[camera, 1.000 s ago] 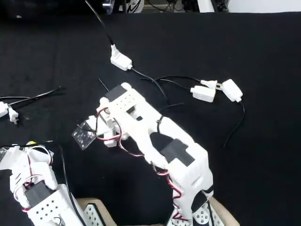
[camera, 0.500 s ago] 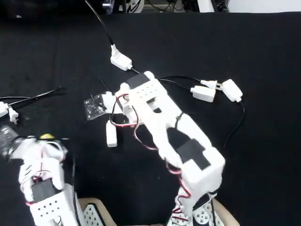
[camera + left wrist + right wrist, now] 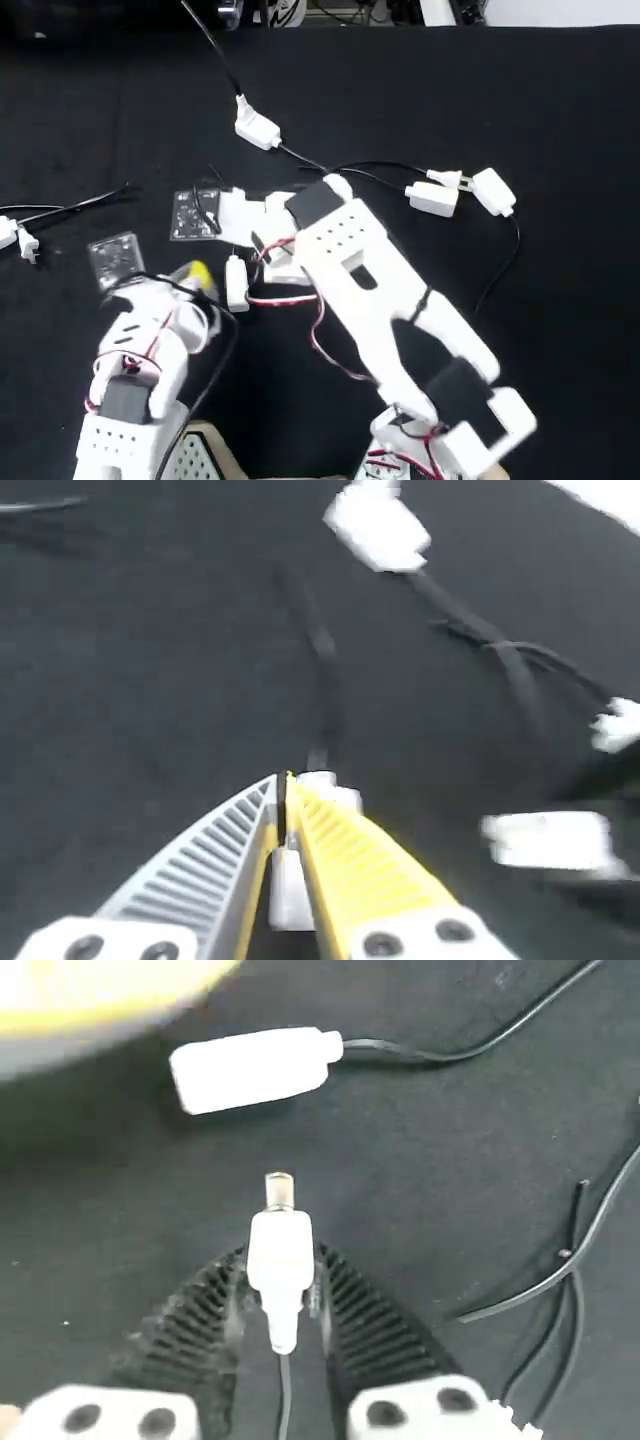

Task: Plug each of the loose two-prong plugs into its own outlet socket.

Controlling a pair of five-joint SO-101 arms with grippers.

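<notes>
White connector (image 3: 378, 525) and white block (image 3: 545, 838) smeared by blur in the left wrist view, yellow shape (image 3: 100, 1000) blurred and cut off at the right wrist view's edge, plug (image 3: 280, 1230) with its cord cut off at the edge by the right gripper (image 3: 280, 1258)

White plug (image 3: 279, 1245) in right hand (image 3: 280, 1260), prongs facing white socket (image 3: 255, 1068) nearby

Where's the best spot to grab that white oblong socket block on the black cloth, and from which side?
Grip the white oblong socket block across its long sides, nearer the end where the black cable leaves, coming from above. It lies flat on the black cloth, so those sides are free, and that probably leaves the far end open for the white two-prong plug.
</notes>
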